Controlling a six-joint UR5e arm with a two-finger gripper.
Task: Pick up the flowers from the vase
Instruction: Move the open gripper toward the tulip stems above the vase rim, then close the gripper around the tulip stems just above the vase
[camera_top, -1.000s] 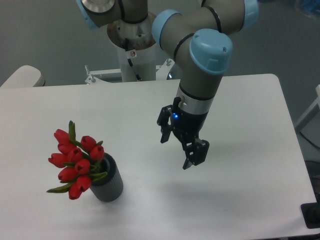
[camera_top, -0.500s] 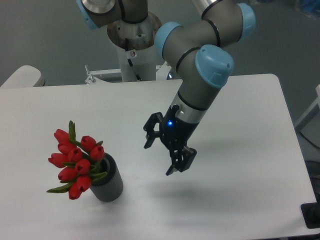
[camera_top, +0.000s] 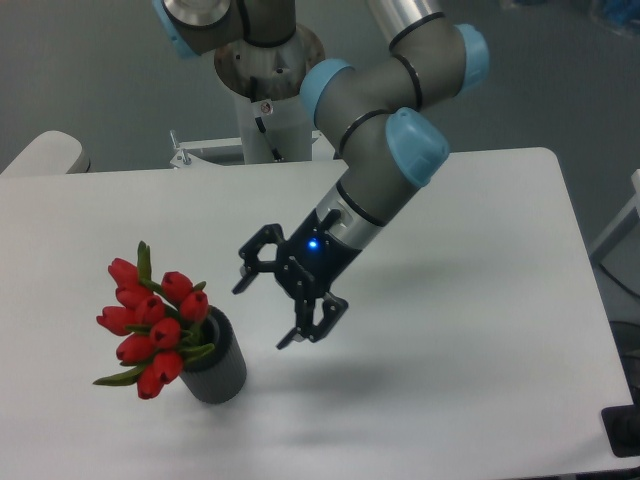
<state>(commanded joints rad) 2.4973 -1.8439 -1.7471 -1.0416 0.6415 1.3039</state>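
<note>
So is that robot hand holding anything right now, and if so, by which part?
Nothing is held. The hand is open and empty, in the air to the right of the flowers, which sit in the vase.

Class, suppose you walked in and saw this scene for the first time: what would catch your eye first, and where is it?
The flowers, a bright red bunch leaning out of the small dark vase at the front left of the white table, stand out most. Next comes the grey arm with blue joint caps reaching down from the back, its black claw open and tilted toward the bunch, hanging in the air just right of it without touching.
</note>
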